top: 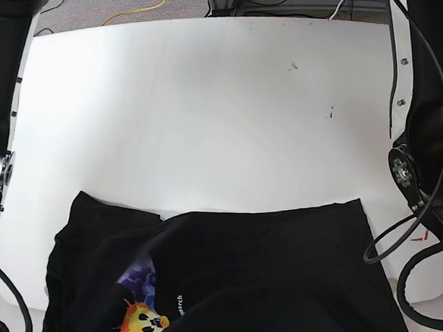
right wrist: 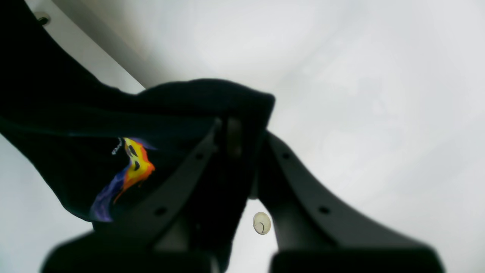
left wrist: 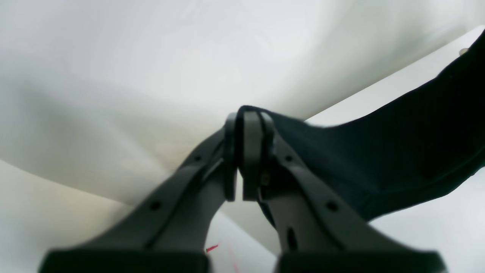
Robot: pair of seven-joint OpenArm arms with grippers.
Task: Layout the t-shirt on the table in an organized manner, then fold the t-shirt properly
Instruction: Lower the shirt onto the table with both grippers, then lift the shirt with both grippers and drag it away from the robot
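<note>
Evidently limp, light cloth: both grippers, left [left wrist: 248, 151] and right [right wrist: 237, 151], pinch the shirt's [top: 275, 276] edges; hems suit grasping.

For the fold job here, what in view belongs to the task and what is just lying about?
Part of the job:
- t-shirt, black, with sun-face print
- table, white
- left pincer, shut on the t-shirt
- right pincer, shut on the t-shirt

Just lying about:
- yellow cable on the floor beyond the table
- round grommet in the tabletop

Black tubular arms [top: 429, 83], dark grey jaws, looping black cables [top: 408, 229]
</note>
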